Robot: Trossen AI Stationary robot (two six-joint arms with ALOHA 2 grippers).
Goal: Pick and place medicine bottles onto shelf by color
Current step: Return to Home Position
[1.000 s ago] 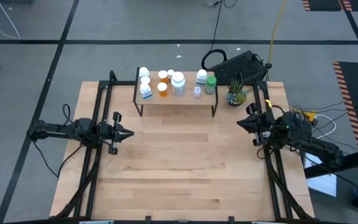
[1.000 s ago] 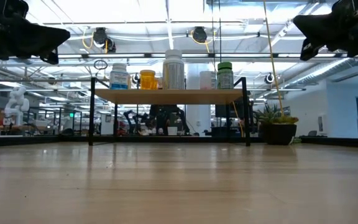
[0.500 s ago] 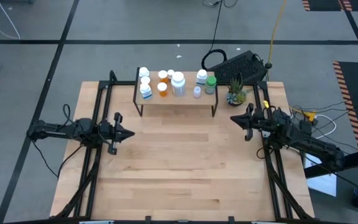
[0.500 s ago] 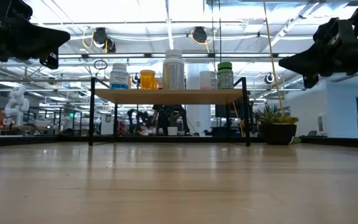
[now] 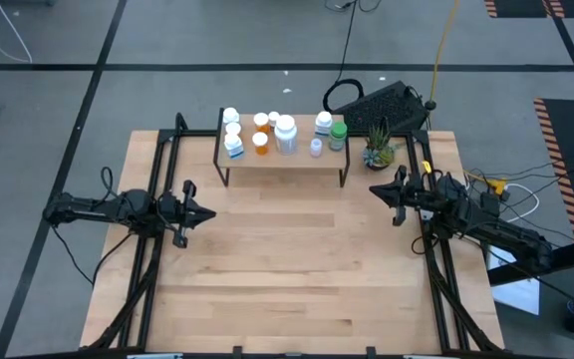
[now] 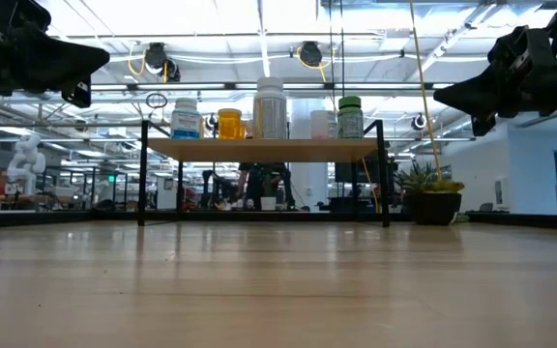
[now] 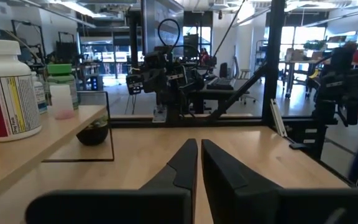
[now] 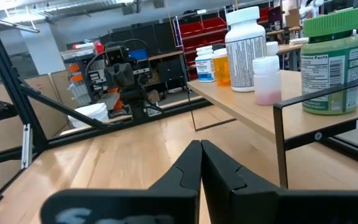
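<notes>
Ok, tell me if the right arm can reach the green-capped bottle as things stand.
Probably yes: the green-capped bottle stands at the right end of the shelf, nearest the right end effector; the potted plant sits just beside that path.

Green-capped bottle [image 8: 331,68], orange bottle [image 6: 229,124], light-wood shelf [image 6: 259,150] (black legs [image 6: 142,188])

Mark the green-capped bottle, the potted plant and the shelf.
green-capped bottle [image 8: 332,78], right wrist view, on its label.
potted plant [image 5: 378,150], high view, on its leaves.
shelf [image 6: 259,150], low view, on the board's front edge.
</notes>
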